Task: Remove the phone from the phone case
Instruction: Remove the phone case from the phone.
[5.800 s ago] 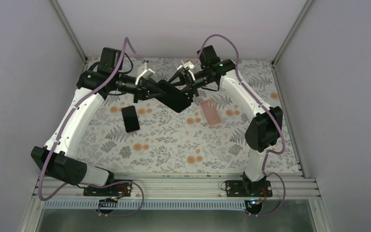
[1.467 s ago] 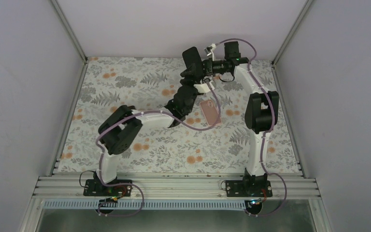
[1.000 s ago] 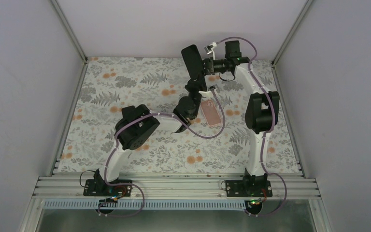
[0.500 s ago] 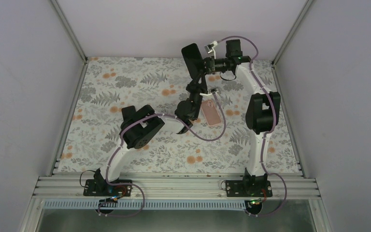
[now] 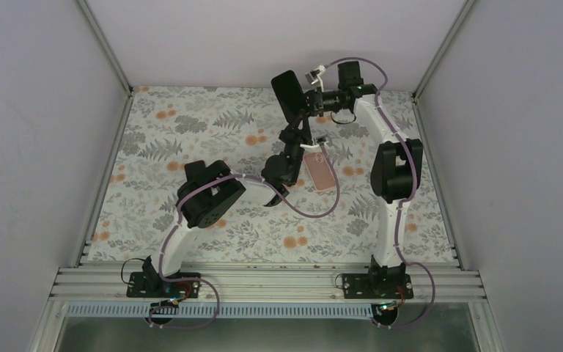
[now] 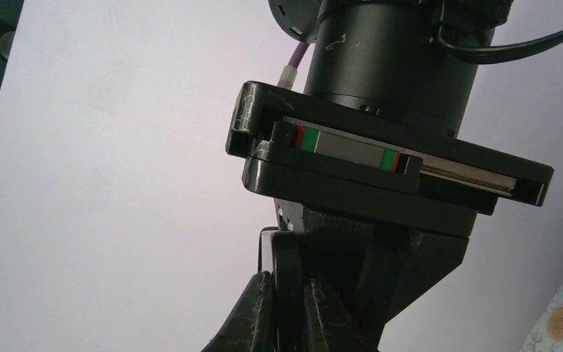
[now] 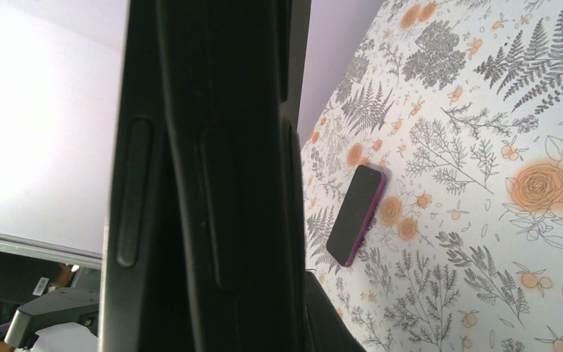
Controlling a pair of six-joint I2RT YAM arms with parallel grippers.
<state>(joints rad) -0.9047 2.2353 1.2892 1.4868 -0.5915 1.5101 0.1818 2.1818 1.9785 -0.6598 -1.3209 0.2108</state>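
Note:
The black phone case (image 5: 287, 92) is held upright in the air near the back wall. My right gripper (image 5: 306, 101) is shut on its right side. In the right wrist view the case's edge (image 7: 212, 147), with its side buttons, fills about a third of the frame. My left gripper (image 5: 295, 128) reaches up from below and is shut on the case's lower edge. In the left wrist view my fingers (image 6: 267, 315) clamp a thin dark slab with a pale line (image 6: 287, 271). I cannot tell the phone apart from the case.
A pink phone-shaped item (image 5: 320, 170) lies flat on the floral mat just right of my left forearm. A black phone with a purple rim (image 7: 355, 215) lies on the mat further left; from above my left elbow (image 5: 207, 196) covers it. Walls enclose three sides.
My left gripper has moved down and taken hold of the case's lower edge. The case has shifted slightly left. The right gripper has kept its hold.

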